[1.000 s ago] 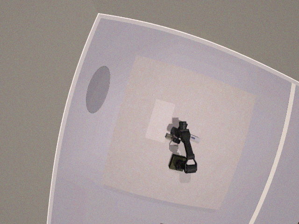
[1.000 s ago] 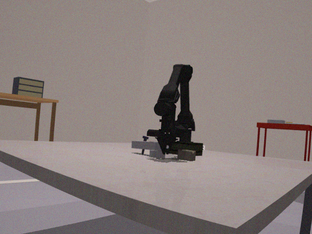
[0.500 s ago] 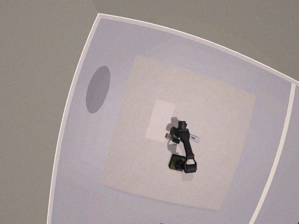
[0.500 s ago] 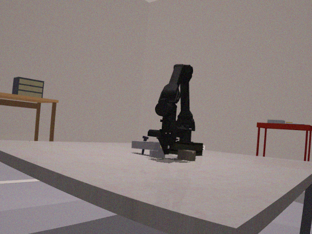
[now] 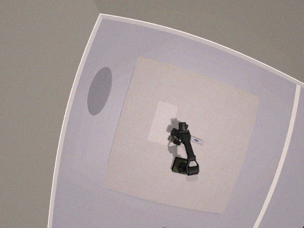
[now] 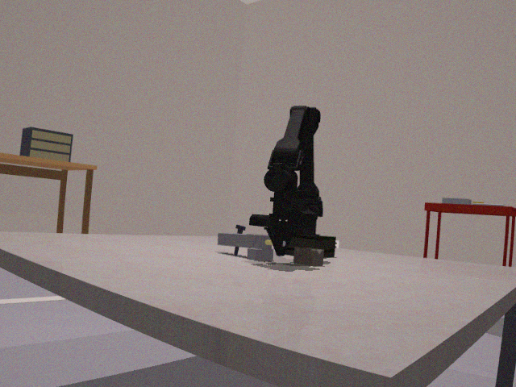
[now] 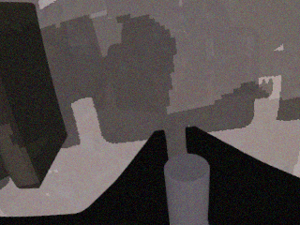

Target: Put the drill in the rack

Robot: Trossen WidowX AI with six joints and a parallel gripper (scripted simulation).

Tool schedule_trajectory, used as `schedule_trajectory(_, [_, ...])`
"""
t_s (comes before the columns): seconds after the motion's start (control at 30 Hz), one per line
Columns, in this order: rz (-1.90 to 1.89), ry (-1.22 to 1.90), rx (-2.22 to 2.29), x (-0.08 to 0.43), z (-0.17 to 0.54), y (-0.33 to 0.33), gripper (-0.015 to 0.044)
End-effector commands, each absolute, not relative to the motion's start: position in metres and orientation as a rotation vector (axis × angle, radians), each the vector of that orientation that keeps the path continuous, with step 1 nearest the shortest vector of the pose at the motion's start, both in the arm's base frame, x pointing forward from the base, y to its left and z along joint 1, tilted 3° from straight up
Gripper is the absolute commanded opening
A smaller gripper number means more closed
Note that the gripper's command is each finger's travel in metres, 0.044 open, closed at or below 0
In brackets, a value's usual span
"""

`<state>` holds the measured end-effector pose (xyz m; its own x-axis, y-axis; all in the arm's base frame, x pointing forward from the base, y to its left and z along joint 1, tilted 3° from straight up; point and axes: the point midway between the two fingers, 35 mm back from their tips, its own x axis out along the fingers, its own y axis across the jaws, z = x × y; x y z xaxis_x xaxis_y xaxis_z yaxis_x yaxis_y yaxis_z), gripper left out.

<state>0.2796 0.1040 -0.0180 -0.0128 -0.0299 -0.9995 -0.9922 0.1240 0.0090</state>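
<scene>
Gripper (image 5: 175, 140) (image 6: 281, 252) (image 7: 175, 138) closed around drill (image 7: 187, 194), drill between fingertips. Grip done; key press and release can't be confirmed. Drill not yet in rack; likely left: pull clear, carry over, lay down.

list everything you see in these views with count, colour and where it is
cylinder: one, grey, between the gripper's fingers
holder: one, grey, low on the table
key-like dark piece: one, on the holder's far-left end in the exterior view
small block: one, brownish, in front of the arm
worktable: one, pale, under the arm
drawer unit: one, blue and tan, on a brown table
red table: one, right background
arm: one, black
gripper: one, black, shut on the cylinder
</scene>
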Motion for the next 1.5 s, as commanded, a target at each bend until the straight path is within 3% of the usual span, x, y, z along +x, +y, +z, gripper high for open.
schedule_trajectory(0.0, [1.111, 1.295, -1.131, 0.281, -0.017, 0.112, 0.0000])
schedule_trajectory(0.4, [1.112, 1.294, -1.130, 0.283, -0.017, 0.129, 0.0000])
schedule_trajectory(0.97, [1.112, 1.294, -1.131, 0.281, -0.019, 0.118, 0.0440])
schedule_trajectory(1.47, [1.111, 1.295, -1.131, 0.280, -0.022, 0.111, 0.0440])
